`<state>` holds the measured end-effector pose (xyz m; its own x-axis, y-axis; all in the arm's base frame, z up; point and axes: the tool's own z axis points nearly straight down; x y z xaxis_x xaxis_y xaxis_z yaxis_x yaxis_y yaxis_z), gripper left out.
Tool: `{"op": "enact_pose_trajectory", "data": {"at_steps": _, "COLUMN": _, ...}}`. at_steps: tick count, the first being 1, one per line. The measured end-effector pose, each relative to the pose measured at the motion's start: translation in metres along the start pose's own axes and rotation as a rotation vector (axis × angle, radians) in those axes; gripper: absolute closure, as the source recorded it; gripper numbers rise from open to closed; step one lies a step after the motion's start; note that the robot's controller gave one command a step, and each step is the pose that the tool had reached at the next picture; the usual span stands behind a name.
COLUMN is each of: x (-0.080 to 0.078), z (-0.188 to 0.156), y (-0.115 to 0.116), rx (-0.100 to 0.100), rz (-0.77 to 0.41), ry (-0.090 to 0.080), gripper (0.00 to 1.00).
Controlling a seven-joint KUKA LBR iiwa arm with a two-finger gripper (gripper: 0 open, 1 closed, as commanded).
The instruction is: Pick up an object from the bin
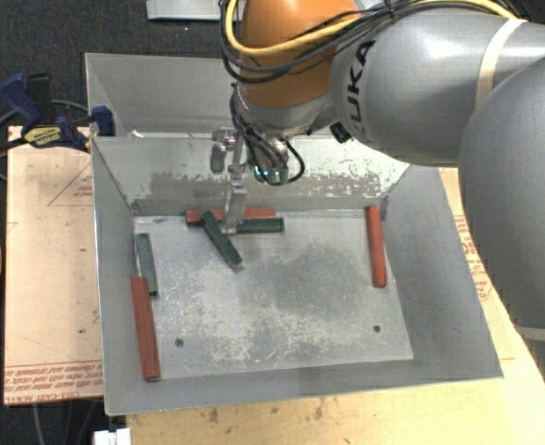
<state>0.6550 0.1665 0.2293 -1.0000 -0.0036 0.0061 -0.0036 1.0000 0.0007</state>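
Note:
My gripper (232,219) hangs low at the back of the bin, its tip down in a small cluster of flat sticks near the back wall. Under and just left of the tip, a dark green stick (223,245) lies diagonally. A second green stick (261,225) lies crosswise just right of the tip. Behind them a red stick (199,218) lies along the foot of the back wall, partly covered by the tip. Whether any stick is gripped is hidden.
A dark green stick (145,263) and a longer red stick (145,330) lie end to end along the left wall. Another red stick (376,247) lies along the right wall. The arm's orange cover and cables hang over the back wall.

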Motion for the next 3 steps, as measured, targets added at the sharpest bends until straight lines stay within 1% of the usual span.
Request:
{"op": "enact_pose_trajectory", "data": {"at_steps": 1, "x": 0.022, "z": 0.111, "y": -0.075, "rx": 0.003, "rz": -0.019, "ry": 0.001, "gripper": 0.0}}
{"op": "enact_pose_trajectory", "data": {"at_steps": 2, "x": -0.001, "z": 0.161, "y": -0.075, "rx": -0.001, "rz": -0.06, "ry": -0.008, "gripper": 0.0}}
{"op": "enact_pose_trajectory", "data": {"at_steps": 3, "x": -0.005, "z": 0.153, "y": -0.075, "rx": -0.002, "rz": -0.059, "ry": -0.02, "gripper": 1.0}}
